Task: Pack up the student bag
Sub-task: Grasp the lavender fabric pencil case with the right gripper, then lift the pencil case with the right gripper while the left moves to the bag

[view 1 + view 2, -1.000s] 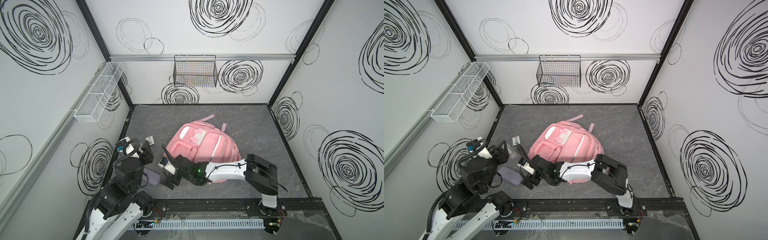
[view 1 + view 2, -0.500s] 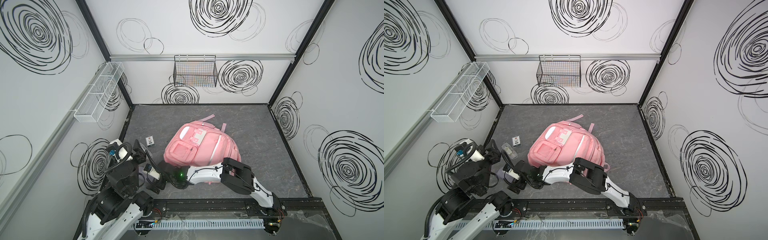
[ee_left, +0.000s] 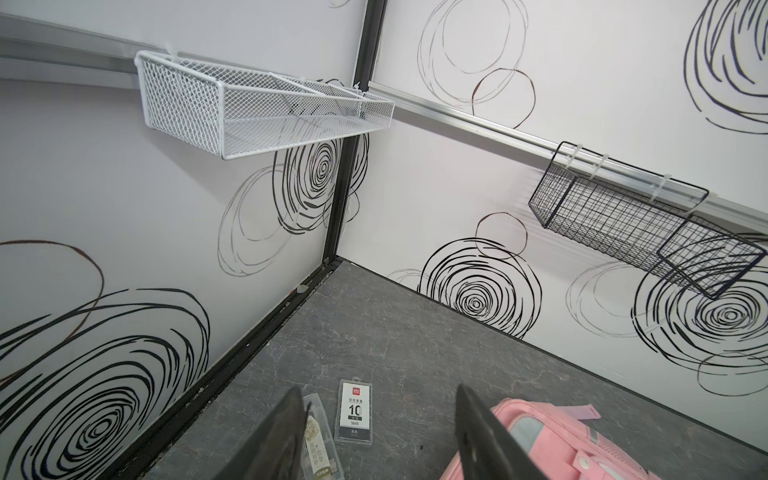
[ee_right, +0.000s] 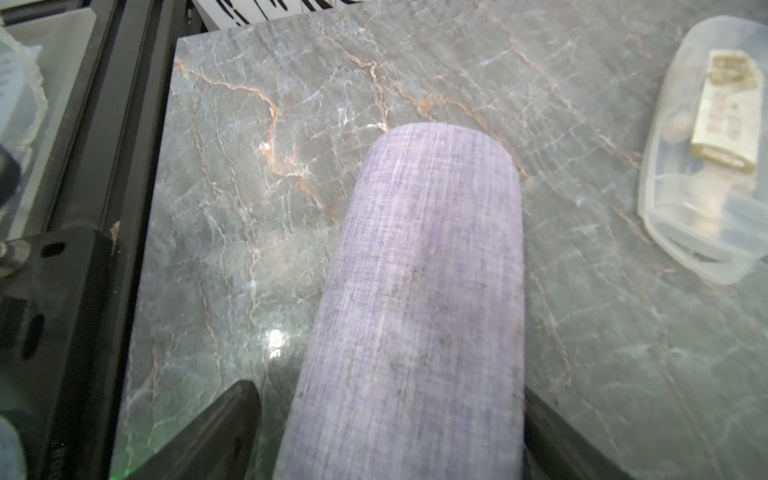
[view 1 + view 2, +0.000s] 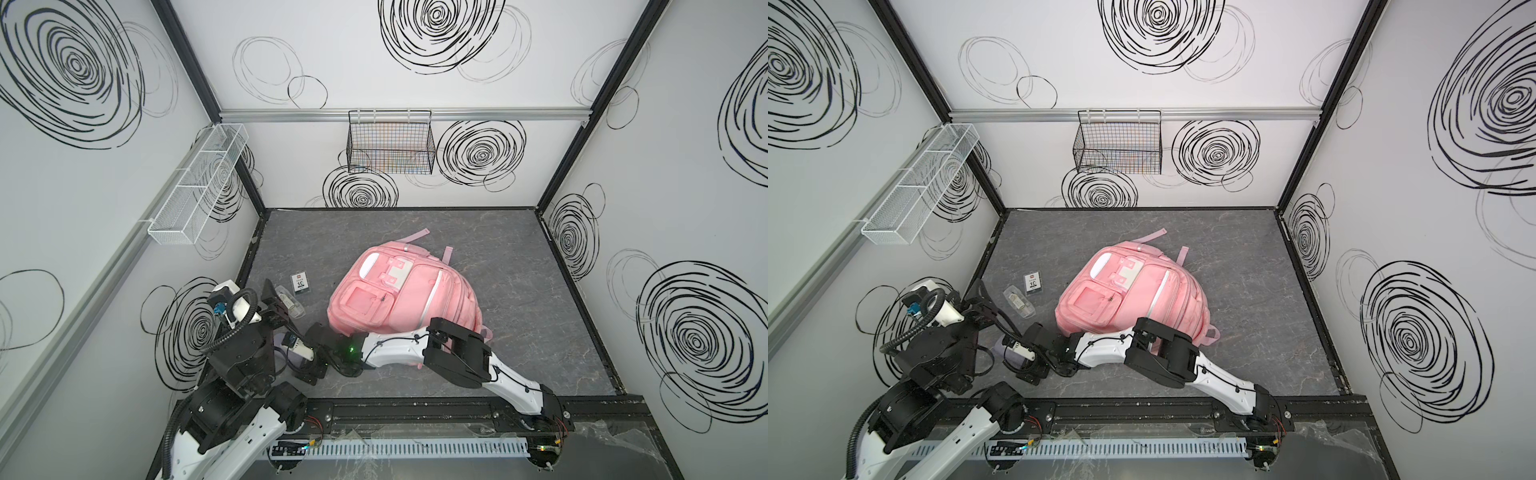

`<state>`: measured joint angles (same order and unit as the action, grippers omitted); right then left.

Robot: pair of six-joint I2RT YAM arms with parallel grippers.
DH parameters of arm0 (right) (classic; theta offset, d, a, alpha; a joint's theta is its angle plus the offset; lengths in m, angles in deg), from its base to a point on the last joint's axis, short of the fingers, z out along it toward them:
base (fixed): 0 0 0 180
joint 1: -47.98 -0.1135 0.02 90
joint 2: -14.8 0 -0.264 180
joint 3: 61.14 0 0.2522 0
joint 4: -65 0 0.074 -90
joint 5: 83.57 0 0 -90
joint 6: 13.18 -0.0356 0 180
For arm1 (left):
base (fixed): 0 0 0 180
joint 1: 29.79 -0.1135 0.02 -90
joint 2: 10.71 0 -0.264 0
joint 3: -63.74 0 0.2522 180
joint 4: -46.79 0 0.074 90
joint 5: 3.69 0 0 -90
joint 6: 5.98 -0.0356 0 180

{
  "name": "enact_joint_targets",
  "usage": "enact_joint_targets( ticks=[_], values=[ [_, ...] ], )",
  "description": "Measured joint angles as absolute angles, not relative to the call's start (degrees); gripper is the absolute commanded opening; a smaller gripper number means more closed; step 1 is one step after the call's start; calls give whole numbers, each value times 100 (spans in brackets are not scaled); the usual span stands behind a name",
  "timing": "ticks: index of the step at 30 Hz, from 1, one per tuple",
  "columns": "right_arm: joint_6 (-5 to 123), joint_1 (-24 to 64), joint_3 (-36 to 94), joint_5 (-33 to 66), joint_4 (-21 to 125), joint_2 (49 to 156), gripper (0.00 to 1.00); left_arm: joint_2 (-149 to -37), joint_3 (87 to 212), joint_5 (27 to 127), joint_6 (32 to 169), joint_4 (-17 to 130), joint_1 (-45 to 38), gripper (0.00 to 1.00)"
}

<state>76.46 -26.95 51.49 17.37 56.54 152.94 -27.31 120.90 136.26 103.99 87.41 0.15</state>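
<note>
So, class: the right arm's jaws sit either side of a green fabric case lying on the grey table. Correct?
No: the fabric case is purple, not green, as the right wrist view shows. It lies on the grey table, the right arm's jaws either side.

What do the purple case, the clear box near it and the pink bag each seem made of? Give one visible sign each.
The purple case looks covered in woven cloth, matte: crossing threads show. The clear box looks like translucent plastic, smooth: its contents show through. The student bag looks like soft pink fabric, probably synthetic: it bulges and creases along its pockets.
</note>
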Motion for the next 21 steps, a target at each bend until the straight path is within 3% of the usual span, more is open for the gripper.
enact_joint_targets(
  ticks=[8, 21],
  values=[
    [7515, -2562, 5195, 1912, 5237, 15185, 43, -2897, 12199, 13604, 10196, 8668, 15, 61],
    [6630, -2398, 2983, 2113, 5385, 12993, 35, -3465, 12710, 13145, 9887, 8609, 15, 61]
  ],
)
